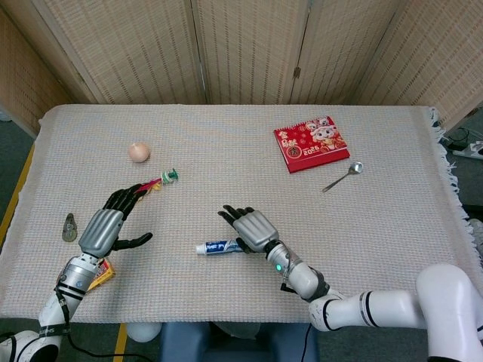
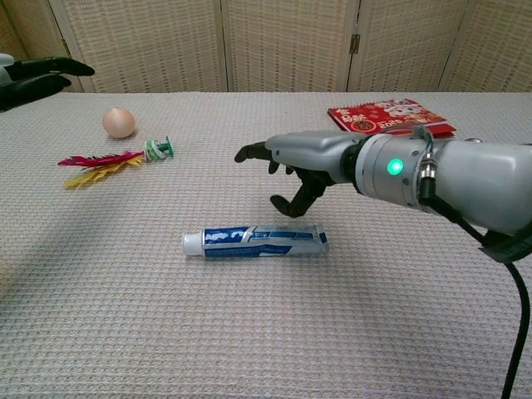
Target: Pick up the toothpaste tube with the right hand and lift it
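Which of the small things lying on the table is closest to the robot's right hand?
The toothpaste tube, lying flat just below the open right hand and not touching it. The egg, feather toy and spoon all lie much further away.

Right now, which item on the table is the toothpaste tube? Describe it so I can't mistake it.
On the cloth-covered table, look at the near middle, just left of the right hand. The toothpaste tube lies flat there, untouched: white and blue with a white cap, the only long tube.
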`<move>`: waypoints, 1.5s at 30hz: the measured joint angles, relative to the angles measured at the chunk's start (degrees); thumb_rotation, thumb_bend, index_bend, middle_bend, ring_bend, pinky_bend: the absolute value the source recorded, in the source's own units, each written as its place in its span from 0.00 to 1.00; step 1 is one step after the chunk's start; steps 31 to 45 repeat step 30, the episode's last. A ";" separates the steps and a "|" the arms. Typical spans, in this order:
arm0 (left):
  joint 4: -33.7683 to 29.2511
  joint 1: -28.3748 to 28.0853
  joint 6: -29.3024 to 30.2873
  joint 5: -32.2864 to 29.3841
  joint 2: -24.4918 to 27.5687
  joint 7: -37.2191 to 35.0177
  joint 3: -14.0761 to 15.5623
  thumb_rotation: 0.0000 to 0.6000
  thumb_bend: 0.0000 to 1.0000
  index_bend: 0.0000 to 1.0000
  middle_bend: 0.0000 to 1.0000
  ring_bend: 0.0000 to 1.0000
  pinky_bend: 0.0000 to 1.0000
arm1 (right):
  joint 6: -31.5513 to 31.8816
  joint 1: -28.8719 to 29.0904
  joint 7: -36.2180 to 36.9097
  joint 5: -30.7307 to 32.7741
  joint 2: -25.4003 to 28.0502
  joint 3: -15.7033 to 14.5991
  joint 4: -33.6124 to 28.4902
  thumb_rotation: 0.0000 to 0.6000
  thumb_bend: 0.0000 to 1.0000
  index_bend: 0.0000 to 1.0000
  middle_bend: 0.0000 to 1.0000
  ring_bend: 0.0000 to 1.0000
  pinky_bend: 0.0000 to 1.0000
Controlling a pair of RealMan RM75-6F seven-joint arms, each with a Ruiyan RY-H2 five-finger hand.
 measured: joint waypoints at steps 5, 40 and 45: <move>2.85 1.00 0.30 -4.30 0.20 2.02 -0.26 1.00 0.15 0.06 0.05 0.05 0.00 | 7.07 -5.29 4.55 -7.09 4.79 -1.01 -2.40 1.00 0.64 0.27 0.27 0.34 0.27; 5.47 16.89 20.11 -0.49 2.29 9.29 5.21 1.00 0.26 0.14 0.12 0.10 0.00 | 41.27 -43.84 34.79 -33.47 28.82 -15.04 -3.37 1.00 0.64 0.29 0.26 0.31 0.27; 5.47 16.89 20.11 -0.49 2.29 9.29 5.21 1.00 0.26 0.14 0.12 0.10 0.00 | 41.27 -43.84 34.79 -33.47 28.82 -15.04 -3.37 1.00 0.64 0.29 0.26 0.31 0.27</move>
